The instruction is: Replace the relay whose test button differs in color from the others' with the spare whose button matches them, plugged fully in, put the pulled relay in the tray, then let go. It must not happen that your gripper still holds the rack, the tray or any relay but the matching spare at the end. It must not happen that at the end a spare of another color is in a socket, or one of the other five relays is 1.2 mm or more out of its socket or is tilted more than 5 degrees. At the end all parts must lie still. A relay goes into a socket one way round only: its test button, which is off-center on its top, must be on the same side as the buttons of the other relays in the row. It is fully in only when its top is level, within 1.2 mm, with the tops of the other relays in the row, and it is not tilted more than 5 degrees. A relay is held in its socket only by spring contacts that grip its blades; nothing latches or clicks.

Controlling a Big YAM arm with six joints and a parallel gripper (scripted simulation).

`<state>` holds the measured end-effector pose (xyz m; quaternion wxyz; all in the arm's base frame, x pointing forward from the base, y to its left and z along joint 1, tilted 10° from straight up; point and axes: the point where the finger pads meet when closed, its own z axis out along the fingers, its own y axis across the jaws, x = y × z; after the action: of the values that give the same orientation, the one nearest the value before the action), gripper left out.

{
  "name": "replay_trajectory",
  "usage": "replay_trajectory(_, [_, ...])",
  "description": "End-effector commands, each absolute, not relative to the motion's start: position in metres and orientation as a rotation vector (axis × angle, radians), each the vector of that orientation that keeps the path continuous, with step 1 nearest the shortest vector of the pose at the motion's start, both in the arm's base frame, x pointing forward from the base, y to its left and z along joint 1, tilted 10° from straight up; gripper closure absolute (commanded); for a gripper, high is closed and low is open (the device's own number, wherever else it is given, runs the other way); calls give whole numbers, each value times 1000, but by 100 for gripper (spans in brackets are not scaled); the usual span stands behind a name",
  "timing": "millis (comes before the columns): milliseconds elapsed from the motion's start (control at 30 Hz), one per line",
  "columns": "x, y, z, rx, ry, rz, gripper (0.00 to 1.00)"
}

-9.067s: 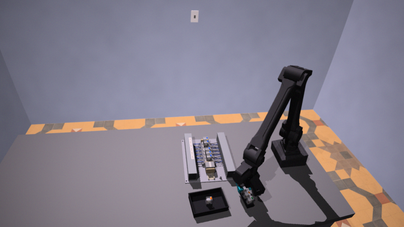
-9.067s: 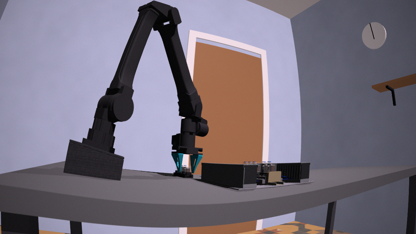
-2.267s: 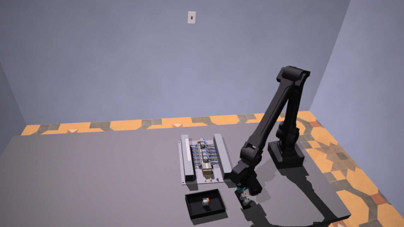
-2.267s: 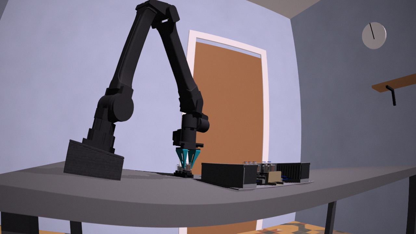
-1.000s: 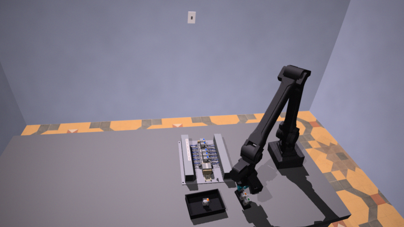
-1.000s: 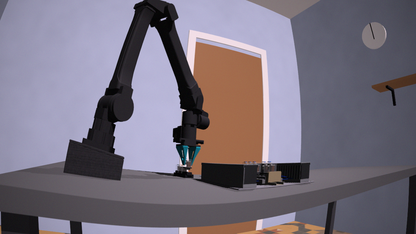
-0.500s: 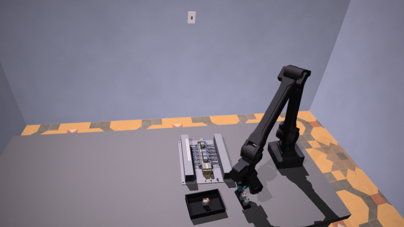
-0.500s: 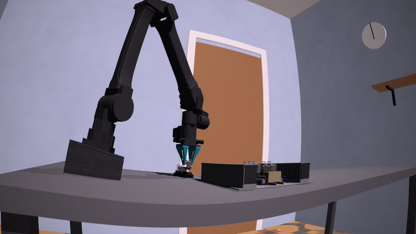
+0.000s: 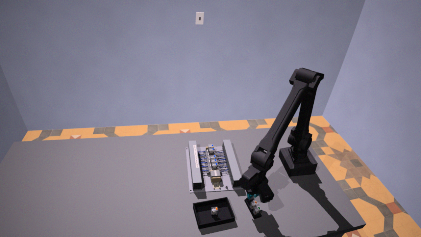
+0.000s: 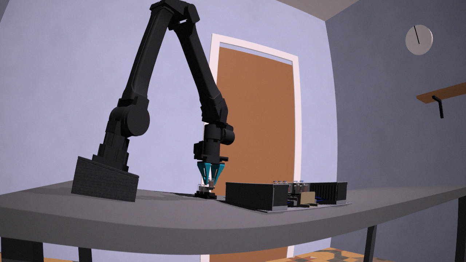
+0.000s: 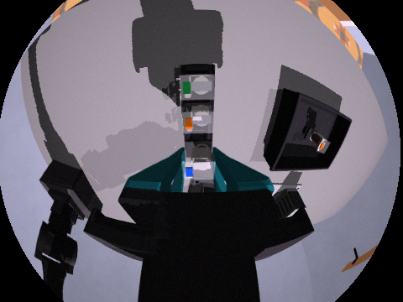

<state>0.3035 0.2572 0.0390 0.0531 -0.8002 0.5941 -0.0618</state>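
A grey surface (image 9: 88, 182) (image 10: 162, 218) (image 11: 252, 50) carries everything. The black arm (image 9: 286, 118) (image 10: 198, 65) (image 11: 54, 247) rises from its pedestal in a high bend and reaches down to the rack. On the surface lies the panel, a light mounting plate (image 9: 203, 189) (image 10: 270, 211) with two long cable ducts (image 9: 231, 162) (image 10: 251, 195) (image 11: 290, 203) on either side of a relay row (image 9: 213, 160) (image 10: 296, 187). Five blue buttons show in that row, with a gap between the second and third from the far end.

The black tray (image 9: 216, 223) (image 11: 279, 130) sits near the panel, and the pulled relay (image 9: 214, 211) (image 11: 322, 143), orange-buttoned, lies inside it. Beside the tray, apart from it, is the narrow black spare rack (image 9: 257, 216) (image 10: 205, 195) (image 11: 197, 69).

The end effector (image 9: 252, 197) (image 10: 209, 185) (image 11: 198, 152) points downward over one end of the rack, its teal fingers clamped on both sides of the blue-buttoned spare (image 10: 211, 183) (image 11: 201, 167). This matching relay stands higher than its neighbours, above the rack. The orange-buttoned spare (image 9: 253, 204) (image 11: 201, 117) and the green-buttoned spare (image 9: 256, 210) (image 11: 201, 85) remain seated in the rack, the green one at the far end from the fingers.

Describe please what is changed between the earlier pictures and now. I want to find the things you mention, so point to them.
The gripper (image 10: 210, 185) (image 11: 198, 152) closed on the blue-button spare (image 11: 201, 168) and rose, lifting it from the rack (image 9: 256, 216) (image 11: 197, 69). The tray (image 9: 196, 216) (image 11: 274, 138) with its orange-button relay (image 9: 214, 211) (image 11: 321, 143) stayed put.
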Motion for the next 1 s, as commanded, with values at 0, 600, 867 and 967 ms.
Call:
replay_trajectory(0, [313,274,65,-2385,1768,-195,100])
replay_trajectory(600, [314,276,70,-2380,1764,-196,100])
replay_trajectory(867, [314,275,69,-2383,1766,-195,100])
replay_trajectory(967, [312,274,67,-2388,1770,-194,100])
